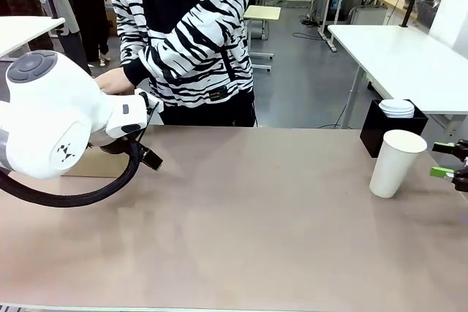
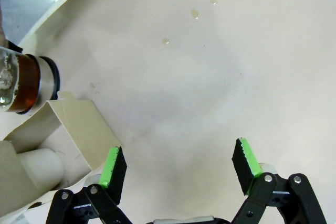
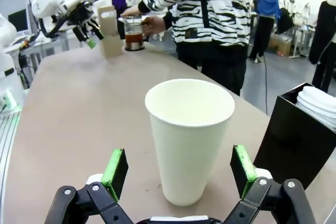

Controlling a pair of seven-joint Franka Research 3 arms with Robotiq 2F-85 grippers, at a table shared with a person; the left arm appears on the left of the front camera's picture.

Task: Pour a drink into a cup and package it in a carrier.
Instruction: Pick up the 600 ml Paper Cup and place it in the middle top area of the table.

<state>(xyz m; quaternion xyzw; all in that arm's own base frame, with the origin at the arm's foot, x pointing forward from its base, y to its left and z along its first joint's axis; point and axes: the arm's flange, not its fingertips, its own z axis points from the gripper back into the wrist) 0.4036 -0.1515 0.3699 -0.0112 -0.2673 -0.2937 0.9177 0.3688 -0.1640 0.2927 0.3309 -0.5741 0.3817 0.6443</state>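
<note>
Currently my right hand (image 3: pixel 178 155) stands wide, just short of the empty cup (image 3: pixel 189 140); drink (image 3: pixel 134 39) across the desk (image 3: pixel 68 108) beside carrier (image 3: pixel 108 31). Risk: a hard squeeze could crumple or tip that light cup.

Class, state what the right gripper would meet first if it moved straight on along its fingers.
Most likely the white paper cup, standing upright just ahead of the right gripper, centred between its open fingers.

light: bright, even, overhead | shadows: soft on table (image 1: pixel 256 217) | wrist views: wide-angle edge distortion
</note>
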